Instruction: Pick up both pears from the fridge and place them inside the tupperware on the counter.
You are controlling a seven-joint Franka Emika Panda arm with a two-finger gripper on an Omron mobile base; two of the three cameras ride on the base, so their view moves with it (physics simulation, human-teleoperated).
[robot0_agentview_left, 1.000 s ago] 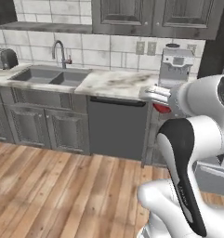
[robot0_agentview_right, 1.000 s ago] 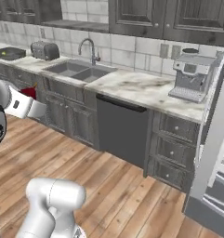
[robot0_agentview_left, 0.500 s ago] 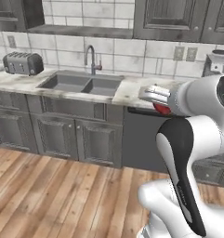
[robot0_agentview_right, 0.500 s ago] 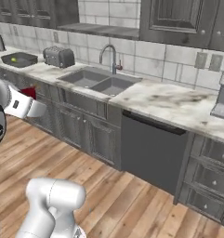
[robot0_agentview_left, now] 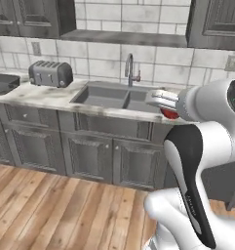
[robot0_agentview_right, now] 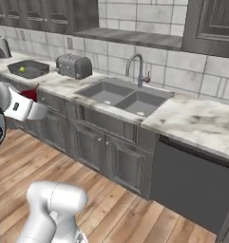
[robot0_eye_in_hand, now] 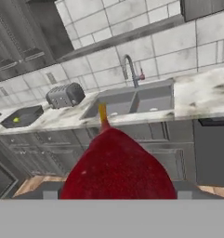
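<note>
My gripper [robot0_agentview_left: 162,99] is shut on the glossy red pear [robot0_agentview_left: 170,114], held in the air in front of the counter [robot0_agentview_left: 46,95] at about sink height. In the hand view the red pear [robot0_eye_in_hand: 118,165] sits stem-up between the fingers and hides them. The dark-grey tupperware [robot0_agentview_right: 28,69] stands on the counter far to the left, beyond the toaster, with the yellow-green pear [robot0_agentview_right: 22,69] lying inside it. From the hand, the tupperware [robot0_eye_in_hand: 23,116] lies well ahead and to the left. The fridge is out of view.
A silver toaster [robot0_agentview_left: 50,73] stands between the tupperware and the steel sink [robot0_agentview_left: 119,96] with its tall faucet [robot0_agentview_left: 130,69]. A kettle [robot0_agentview_right: 2,46] stands behind the tupperware. Dark panelled cabinets run under the counter, a dishwasher front [robot0_agentview_right: 192,182] to the right. Wood floor lies in front.
The whole picture has slid right: the base has driven left along the counter. The coffee machine has left the views; toaster and tupperware have come further in. The red pear stays held.
</note>
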